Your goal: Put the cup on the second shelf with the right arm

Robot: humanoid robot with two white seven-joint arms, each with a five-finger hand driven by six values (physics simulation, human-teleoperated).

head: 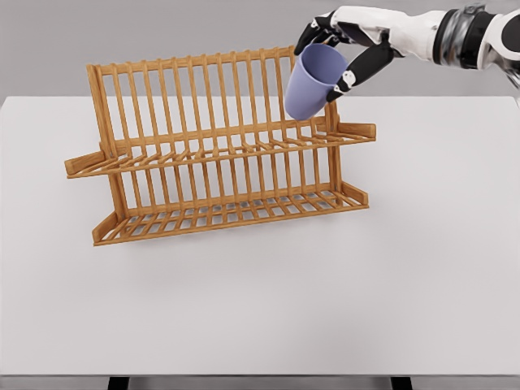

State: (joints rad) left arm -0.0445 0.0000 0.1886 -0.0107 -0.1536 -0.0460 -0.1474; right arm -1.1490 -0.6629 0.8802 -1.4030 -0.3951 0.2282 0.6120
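A lilac cup (313,81) hangs tilted in the air, its mouth facing up and to the right. My right hand (341,50) is shut on the cup's rim, with the arm reaching in from the upper right. The cup is just above the right end of the upper shelf (244,150) of a wooden two-tier dish rack (219,154). The rack's lower shelf (236,213) holds nothing. Part of the rack's back slats is hidden behind the cup. My left arm does not show.
The rack stands on a white table (325,301) whose front edge runs along the bottom of the view. A grey wall lies behind.
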